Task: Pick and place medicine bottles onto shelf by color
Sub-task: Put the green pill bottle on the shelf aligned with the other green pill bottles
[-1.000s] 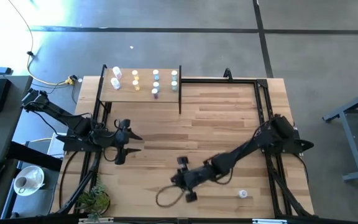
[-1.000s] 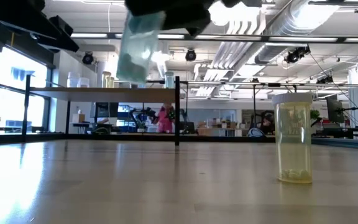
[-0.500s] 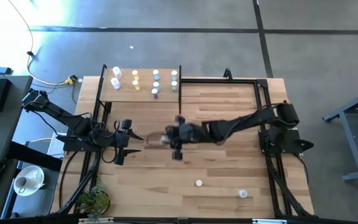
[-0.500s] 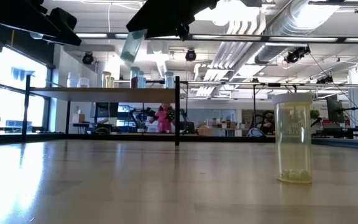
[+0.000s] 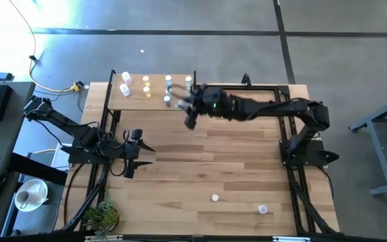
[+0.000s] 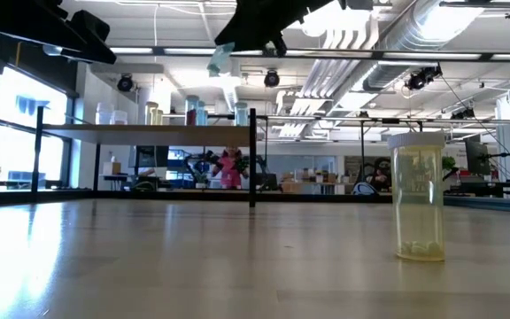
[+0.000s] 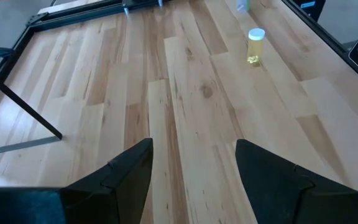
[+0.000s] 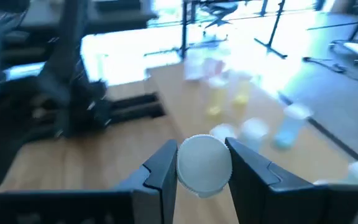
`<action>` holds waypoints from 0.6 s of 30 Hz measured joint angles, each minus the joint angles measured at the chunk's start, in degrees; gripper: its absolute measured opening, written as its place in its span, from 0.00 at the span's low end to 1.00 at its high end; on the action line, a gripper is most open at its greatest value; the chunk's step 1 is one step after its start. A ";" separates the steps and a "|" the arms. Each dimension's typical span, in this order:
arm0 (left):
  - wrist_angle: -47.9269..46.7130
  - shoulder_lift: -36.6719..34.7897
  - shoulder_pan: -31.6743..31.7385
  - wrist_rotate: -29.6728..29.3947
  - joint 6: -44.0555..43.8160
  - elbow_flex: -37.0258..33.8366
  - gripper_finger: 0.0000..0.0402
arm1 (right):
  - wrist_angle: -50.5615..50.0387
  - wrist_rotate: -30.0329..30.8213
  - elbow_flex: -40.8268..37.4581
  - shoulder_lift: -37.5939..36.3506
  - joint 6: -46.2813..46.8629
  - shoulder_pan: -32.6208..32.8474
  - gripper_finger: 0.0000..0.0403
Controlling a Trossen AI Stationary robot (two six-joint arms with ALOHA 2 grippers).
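Over shelf [image 5: 154,104] near edge, right gripper [image 5: 185,107] clenched on pale blue-green bottle [image 6: 219,60], carried aloft. I'd lower it upright beside the blue row, clear of neighbours, then release. Left gripper [image 5: 142,154] released, idle at left.

Medicine bottles: most on the shelf, two on the table, one held aloft.

The shelf [image 5: 152,93], a light-wood board with black corner posts, stands at the table's far edge carrying small capped bottles [image 5: 146,87] in columns: white, yellow, blue and pale ones. A pale-capped, bluish bottle [image 8: 204,164] is pinched in the right end effector [image 5: 187,106] above the shelf's near right corner. A yellow bottle [image 6: 419,196] stands upright on the table near the front, another bottle [image 5: 263,210] to its right.
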 joint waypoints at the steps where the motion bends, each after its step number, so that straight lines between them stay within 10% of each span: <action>1: 0.00 0.00 0.00 0.00 0.01 0.00 0.55 | -1.42 -0.04 1.56 0.00 0.10 -0.94 0.25; 18: 0.03 0.00 0.00 0.00 0.01 0.00 0.55 | -22.68 -0.39 13.08 1.49 6.93 -5.71 0.25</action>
